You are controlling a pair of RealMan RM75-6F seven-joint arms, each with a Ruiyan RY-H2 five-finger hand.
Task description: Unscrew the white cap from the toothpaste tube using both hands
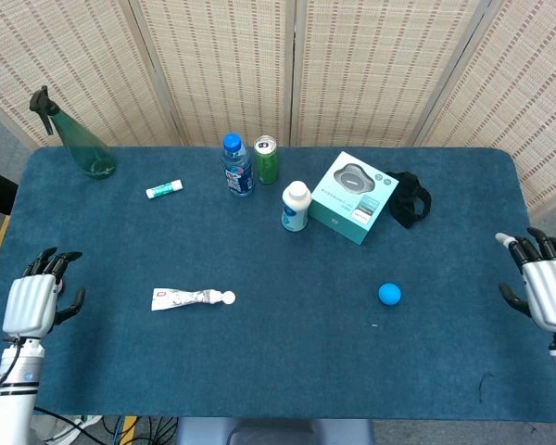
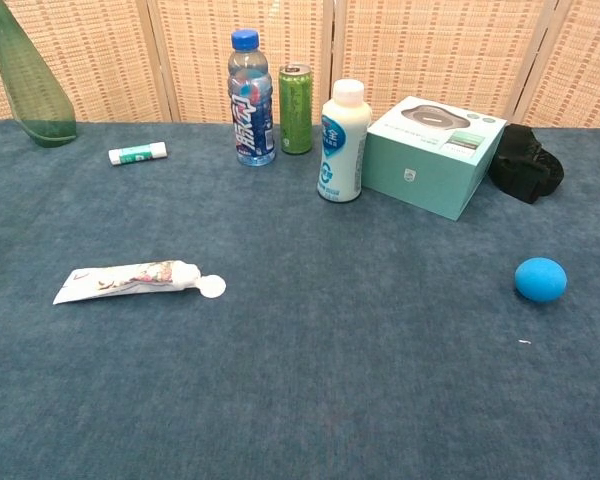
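Both hands moving at the table edges, holding nothing
My left hand (image 1: 35, 301) and right hand (image 1: 545, 287) are loosely open, fingers apart; I'm guessing the flat toothpaste tube (image 1: 185, 298) could skid when I'm grabbing its white cap (image 1: 227, 297).

I get bright, even light from overhead in both views, with nothing washed out on the desk (image 1: 287, 352). Shadows are faint and short, hugging the base of the blue ball (image 2: 540, 279) and the teal box (image 2: 433, 155). Both pictures are sharp edge to edge, with no motion blur.
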